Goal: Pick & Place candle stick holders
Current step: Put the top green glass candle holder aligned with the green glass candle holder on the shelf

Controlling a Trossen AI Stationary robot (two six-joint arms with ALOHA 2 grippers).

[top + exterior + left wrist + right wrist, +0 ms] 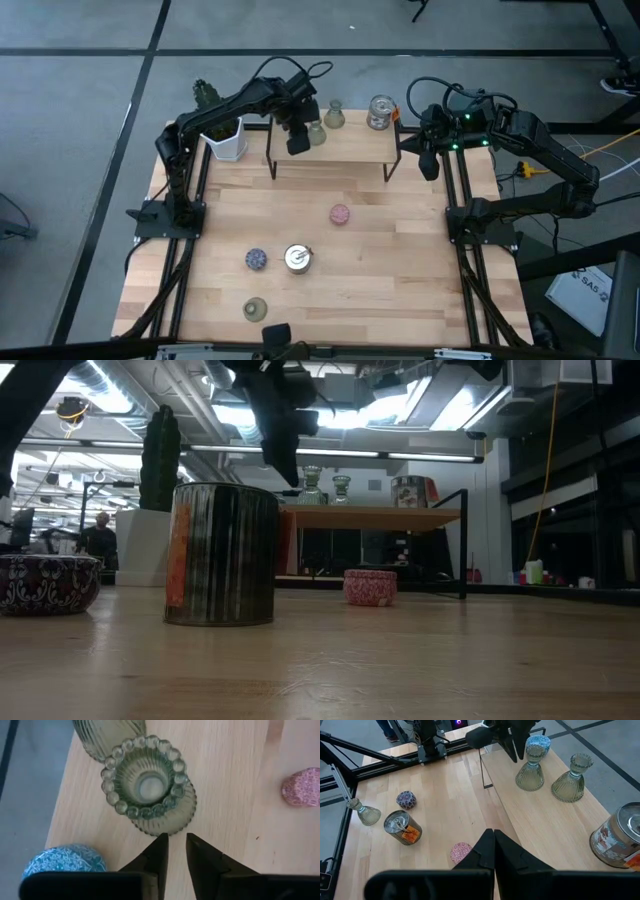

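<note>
Your left gripper point(175, 849) hovers above the olive-green holder point(315, 132) on the shelf point(350, 150), at twelve o'clock on the table; jaws nearly together, gripping nothing; I judge this a placement just finished, so next lift clear; the right gripper point(493, 842) waits shut; the high and low views hide the blue holder point(538, 742).

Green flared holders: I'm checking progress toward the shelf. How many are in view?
3. The first green holder and second green holder stand side by side on the raised shelf; the third green holder stands on the table, near the dark speckled holder. None appears hidden.
</note>
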